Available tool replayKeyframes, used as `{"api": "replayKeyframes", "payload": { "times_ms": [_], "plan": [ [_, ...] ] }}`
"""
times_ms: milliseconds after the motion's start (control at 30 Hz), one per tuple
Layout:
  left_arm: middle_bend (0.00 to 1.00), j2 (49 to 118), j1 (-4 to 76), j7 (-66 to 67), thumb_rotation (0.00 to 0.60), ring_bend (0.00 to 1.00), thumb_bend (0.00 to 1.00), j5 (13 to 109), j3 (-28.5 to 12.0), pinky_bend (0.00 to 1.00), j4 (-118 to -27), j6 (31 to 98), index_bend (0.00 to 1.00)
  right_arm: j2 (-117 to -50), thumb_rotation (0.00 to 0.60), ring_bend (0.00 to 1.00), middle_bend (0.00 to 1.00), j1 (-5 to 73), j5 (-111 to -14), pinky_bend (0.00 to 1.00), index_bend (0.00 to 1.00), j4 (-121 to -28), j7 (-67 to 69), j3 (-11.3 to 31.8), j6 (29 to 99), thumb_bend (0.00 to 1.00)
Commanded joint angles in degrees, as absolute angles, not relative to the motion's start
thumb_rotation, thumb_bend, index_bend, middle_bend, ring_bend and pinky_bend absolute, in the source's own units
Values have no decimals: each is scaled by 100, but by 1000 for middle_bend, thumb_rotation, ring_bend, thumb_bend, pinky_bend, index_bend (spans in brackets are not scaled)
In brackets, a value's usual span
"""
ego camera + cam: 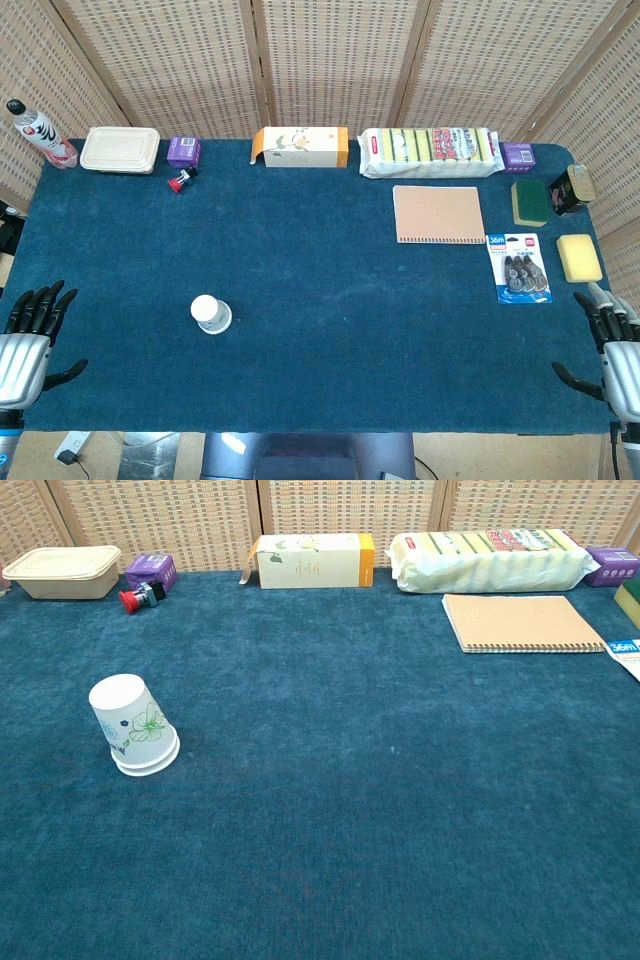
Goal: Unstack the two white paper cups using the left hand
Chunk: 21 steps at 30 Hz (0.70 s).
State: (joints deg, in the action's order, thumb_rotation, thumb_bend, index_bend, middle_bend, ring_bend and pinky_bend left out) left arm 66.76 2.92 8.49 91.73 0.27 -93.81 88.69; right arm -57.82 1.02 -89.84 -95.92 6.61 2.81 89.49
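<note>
The two white paper cups (211, 314) stand stacked upside down on the blue cloth, left of centre and toward the front. In the chest view the stacked cups (134, 728) show a green flower print and a doubled rim at the bottom. My left hand (30, 335) hangs above the table's front left edge, fingers spread, holding nothing, well left of the cups. My right hand (612, 345) hangs above the front right edge, fingers apart and empty. Neither hand appears in the chest view.
Along the back stand a bottle (40, 135), a beige lunch box (120, 150), a purple box (184, 151), a red-capped object (182, 181), a carton (300, 147) and a sponge pack (430, 152). A notebook (438, 214), correction tape pack (518, 267), sponges (579, 257) and a tin (572, 188) lie right.
</note>
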Motion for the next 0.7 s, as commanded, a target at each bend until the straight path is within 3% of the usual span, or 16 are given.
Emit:
{"api": "replayKeyframes", "payload": {
  "times_ms": [33, 400, 700],
  "plan": [
    [0, 6674, 295, 846, 600, 0, 98, 9168, 21, 0, -9390, 8868, 0, -5785, 600, 0, 0, 100, -8981, 0, 29, -9585, 657, 276, 8943, 229],
    [0, 6623, 436, 869, 600, 0, 98, 9173, -49, 0, -9505, 8716, 0, -5899, 600, 0, 0, 27, -8804, 0, 30, -9525, 181, 401, 9132, 229],
    [0, 6177, 1480, 749, 600, 0, 98, 8964, -346, 0, -10149, 7202, 0, -5823, 600, 0, 0, 73, -8868, 0, 31, -9590, 465, 348, 8989, 229]
  ]
}}
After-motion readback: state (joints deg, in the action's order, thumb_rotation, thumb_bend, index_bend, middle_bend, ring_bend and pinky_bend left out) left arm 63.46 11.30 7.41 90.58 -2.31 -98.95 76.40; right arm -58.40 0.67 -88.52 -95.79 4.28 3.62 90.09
